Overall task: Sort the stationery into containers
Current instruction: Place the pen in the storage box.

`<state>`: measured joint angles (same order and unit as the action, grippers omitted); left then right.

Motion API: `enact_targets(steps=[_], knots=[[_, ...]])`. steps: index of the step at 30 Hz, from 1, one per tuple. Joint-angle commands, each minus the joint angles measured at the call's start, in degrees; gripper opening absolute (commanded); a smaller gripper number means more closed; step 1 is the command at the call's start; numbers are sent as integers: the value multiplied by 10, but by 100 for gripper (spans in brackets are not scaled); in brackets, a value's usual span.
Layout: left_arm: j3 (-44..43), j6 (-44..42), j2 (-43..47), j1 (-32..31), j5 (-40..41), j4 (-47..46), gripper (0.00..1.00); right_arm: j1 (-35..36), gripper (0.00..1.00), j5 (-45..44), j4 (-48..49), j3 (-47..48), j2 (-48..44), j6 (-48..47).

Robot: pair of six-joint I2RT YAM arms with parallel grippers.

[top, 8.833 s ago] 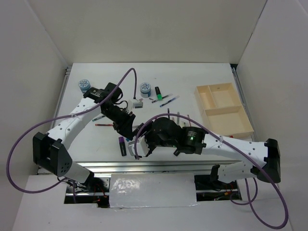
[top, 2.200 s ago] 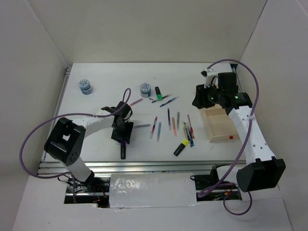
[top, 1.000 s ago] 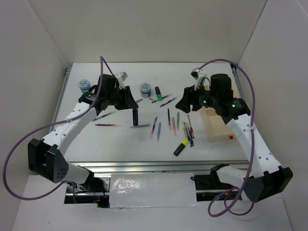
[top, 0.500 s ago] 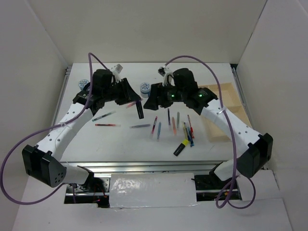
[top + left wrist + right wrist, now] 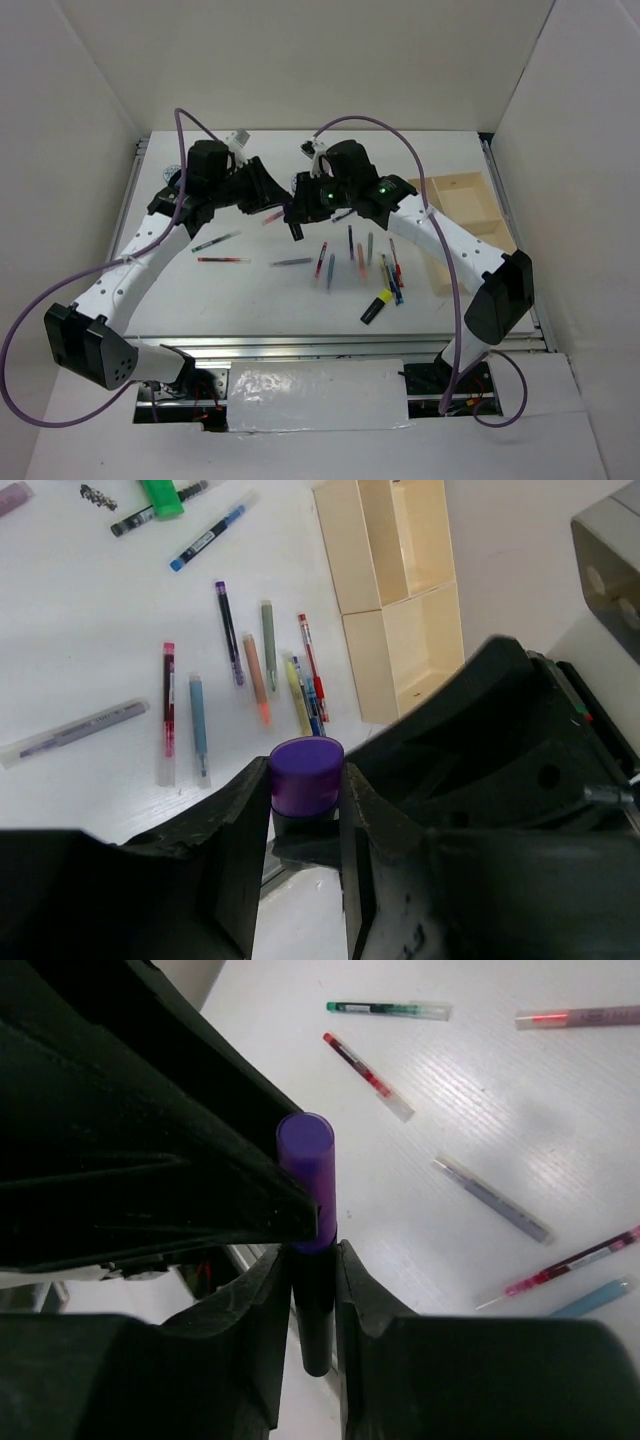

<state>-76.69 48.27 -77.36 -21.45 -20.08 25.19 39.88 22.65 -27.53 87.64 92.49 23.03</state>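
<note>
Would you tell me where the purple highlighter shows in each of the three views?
Top external: the highlighter is just left of centre, raised above the loose pens.
Left wrist: it is at lower centre, purple cap towards the camera.
Right wrist: it stands upright at centre.
Shared landmark: the grey pen.

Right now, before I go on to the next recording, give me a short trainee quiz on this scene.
1. True or false: the purple highlighter lies flat on the table.
2. Which has its fingers closed on it? A) the left tool only B) the right tool only C) both
3. Fill in: the highlighter lying nearest the arms' bases has a ___ end.
Key: 1 false, it is held up in the air; 2 C; 3 yellow.
</note>
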Motion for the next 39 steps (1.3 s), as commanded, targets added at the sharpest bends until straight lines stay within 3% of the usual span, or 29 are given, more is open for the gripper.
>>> enact_targets(steps=[1, 2, 3, 4, 5, 8, 12, 15, 17, 18, 22, 24, 25, 26, 35, 39], knots=[[-8, 21, 20, 14, -29, -30, 26, -3, 23, -16, 28, 31, -1, -1], [-3, 24, 20, 18, -34, -30, 31, -5, 18, -16, 29, 29, -2, -3], [0, 31, 21, 25, -43, -33, 38, -5, 5, -16, 29, 27, -8, -6], [5, 34, 21, 29, -44, -36, 49, -6, 0, -19, 29, 25, -12, -10], [11, 38, 24, 32, -44, -38, 71, -8, 0, -24, 27, 24, -15, -12], [7, 33, 27, 45, -18, -20, 99, -23, 0, -27, 16, 4, -43, -31], [-19, -4, 36, 122, 27, 6, 99, -97, 0, -17, -16, -61, -100, -84], [-33, -126, 42, 164, 19, 13, 99, -201, 0, -29, -63, -84, -136, -167], [-17, -180, 63, 178, 10, 7, 99, -254, 0, -48, -103, -82, -133, -253], [-4, -201, 77, 181, 23, -3, 99, -303, 0, -59, -110, -80, -131, -273], [99, -290, 142, 195, 45, -87, 99, -387, 0, -109, -125, -66, -81, -336], [124, -300, 164, 205, 36, -101, 99, -412, 0, -119, -118, -65, -47, -355], [143, -299, 169, 206, 37, -107, 90, -416, 0, -134, -120, -57, -35, -359], [145, -298, 170, 206, 39, -101, 88, -419, 0, -139, -118, -53, -22, -364], [121, -323, 164, 176, 88, -36, 95, -420, 1, -179, -89, -22, 94, -362], [136, -329, 177, 167, 94, -36, 99, -429, 11, -184, -97, -5, 135, -348]])
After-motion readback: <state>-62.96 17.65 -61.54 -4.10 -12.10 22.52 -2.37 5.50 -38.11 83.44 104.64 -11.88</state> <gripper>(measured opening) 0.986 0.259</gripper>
